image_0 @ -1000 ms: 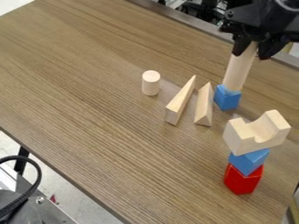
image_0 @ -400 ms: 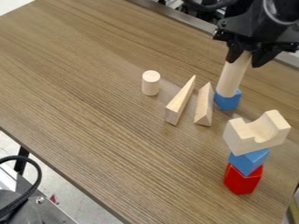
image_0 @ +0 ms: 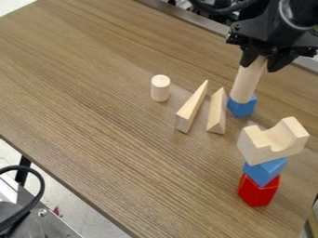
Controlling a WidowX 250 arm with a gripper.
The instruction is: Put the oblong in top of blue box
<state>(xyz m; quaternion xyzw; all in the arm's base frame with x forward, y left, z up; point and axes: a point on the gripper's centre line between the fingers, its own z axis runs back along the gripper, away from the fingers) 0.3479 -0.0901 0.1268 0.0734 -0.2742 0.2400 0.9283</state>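
Compared with the earliest frame, the tool (image_0: 261,62) and the oblong (image_0: 248,81) have shifted a little leftward in the view, and the lower end of the oblong now sits further over the blue box (image_0: 242,108). Between the last two frames they hardly change place.

The oblong, a pale wooden cylinder, hangs below the tool, gripped at its upper end between the two fingers. It leans slightly, its top tilted to the right in the view. Its lower end is at the top of the blue box, directly beneath the tool; whether its full weight rests there I cannot tell. The blue box stands on the desk (image_0: 112,139).

Just beside the box, down and left from the tool, lies a wooden triangular block (image_0: 216,111), with a longer, narrow wedge (image_0: 191,108) next to it. Farther left of the tool, a short wooden cylinder (image_0: 160,88) stands upright.

Nearer the camera than the tool is a stack: a red block (image_0: 258,191) at the bottom, a second blue block (image_0: 265,171) on it, and a pale notched block (image_0: 273,142) on top, its curved hollow facing up.

Well apart from the tool, at the lower left, a black cable (image_0: 41,186) curves beyond the edge of the desk.
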